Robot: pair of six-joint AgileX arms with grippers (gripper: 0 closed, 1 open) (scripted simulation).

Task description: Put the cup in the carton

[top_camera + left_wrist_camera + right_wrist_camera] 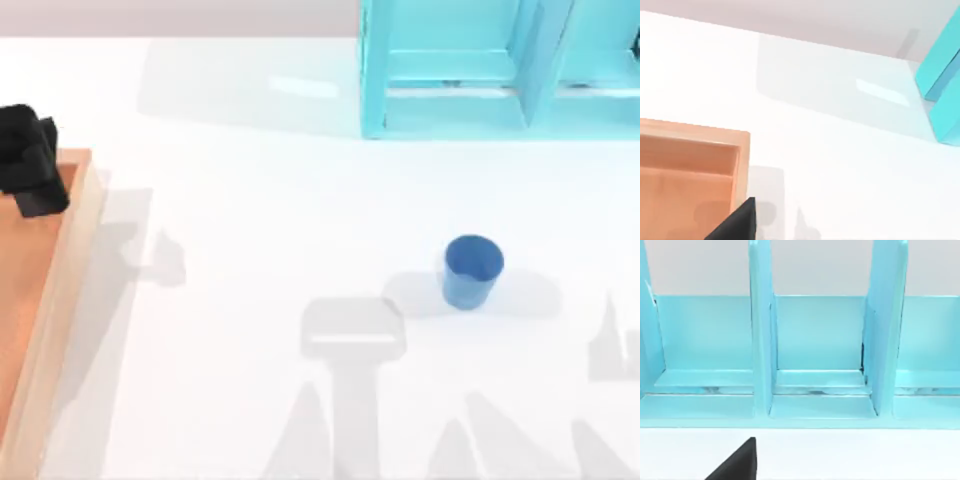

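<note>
Tabletop [260, 210] carries the turquoise frame [480, 70] at the far edge. The carton [45, 300] sits at left, under the left claw [30, 165] (finger spread indeterminate). The cup [470, 270] stands upright, right of centre, ungrasped.

Left hand [30, 165] at far left

You are looking at a brightly and evenly lit white table [300, 200]. Soft grey shadows are falling across it toward six o'clock, and the cup [471, 270] is casting faint shadows toward three and nine o'clock. A pale sheen is showing near twelve o'clock beside the turquoise shelf frame [500, 70]. Edges are looking slightly soft throughout.
</note>
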